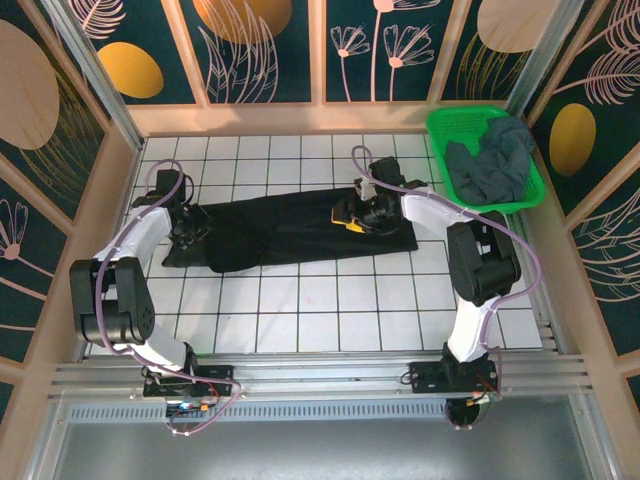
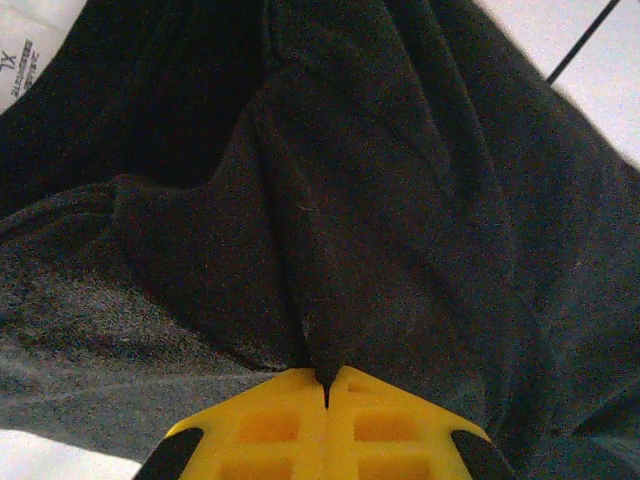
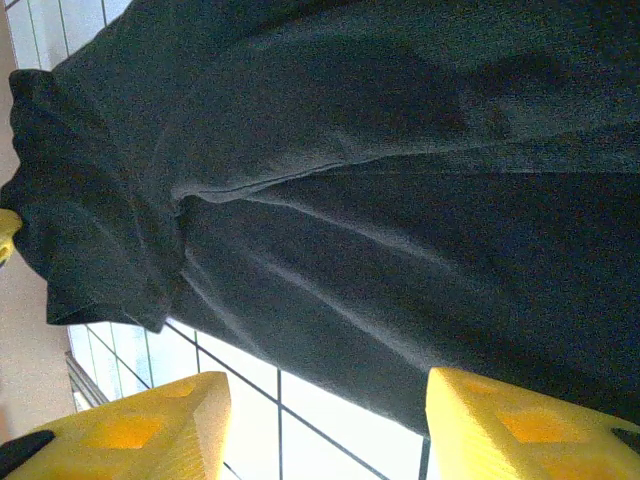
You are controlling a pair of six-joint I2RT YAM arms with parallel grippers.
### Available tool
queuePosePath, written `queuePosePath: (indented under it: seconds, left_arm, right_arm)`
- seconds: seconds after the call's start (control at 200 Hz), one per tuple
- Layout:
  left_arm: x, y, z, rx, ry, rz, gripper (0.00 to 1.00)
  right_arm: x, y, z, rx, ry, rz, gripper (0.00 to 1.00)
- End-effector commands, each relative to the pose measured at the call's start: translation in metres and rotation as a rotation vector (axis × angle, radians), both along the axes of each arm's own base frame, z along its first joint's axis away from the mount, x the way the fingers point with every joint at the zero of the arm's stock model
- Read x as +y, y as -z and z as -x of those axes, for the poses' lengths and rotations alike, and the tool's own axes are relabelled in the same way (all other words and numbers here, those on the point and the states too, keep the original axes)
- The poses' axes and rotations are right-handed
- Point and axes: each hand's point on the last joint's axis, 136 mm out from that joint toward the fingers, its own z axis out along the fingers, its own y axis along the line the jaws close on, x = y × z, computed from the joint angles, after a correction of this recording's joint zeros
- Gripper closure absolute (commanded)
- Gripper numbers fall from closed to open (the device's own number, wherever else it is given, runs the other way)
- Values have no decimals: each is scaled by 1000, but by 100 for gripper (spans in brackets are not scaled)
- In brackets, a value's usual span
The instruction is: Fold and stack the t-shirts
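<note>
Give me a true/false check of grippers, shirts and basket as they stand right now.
1. The left gripper is shut on a fold of the black t-shirt. True.
2. The right gripper is clamped on the cloth. False: its fingers stand apart, open, at the shirt's edge.
3. The grey t-shirt lies bunched in the green basket. True.
4. The black t-shirt sits folded into a small square. False: it lies stretched out lengthwise across the table.
</note>
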Motion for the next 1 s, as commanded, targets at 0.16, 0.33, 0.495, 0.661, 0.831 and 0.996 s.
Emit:
queuePosePath:
  seconds: [0.16,0.33,0.495,0.661,0.831,0.996]
  left_arm:
    - [8,38,31,139,8,-43,95]
    - [16,58,32,175,46,-101,82]
    - [8,46,19,102,44,-55,66]
    - [-2,41,19,76,47,7,65]
    - [-8,36,19,61,56,36,69]
    - [-10,35,21,63,68,45,84]
  right_arm:
    - [4,-16,-1,-45,-9,-18,45]
    - [3,-16,0,-45,-11,-16,45]
    - [1,-18,2,-50,-9,-13,45]
    - [-1,-15,7,-41,-3,-15,45]
    - [-1,-13,8,-41,-3,-14,45]
    - [-1,-14,10,-41,0,-14,45]
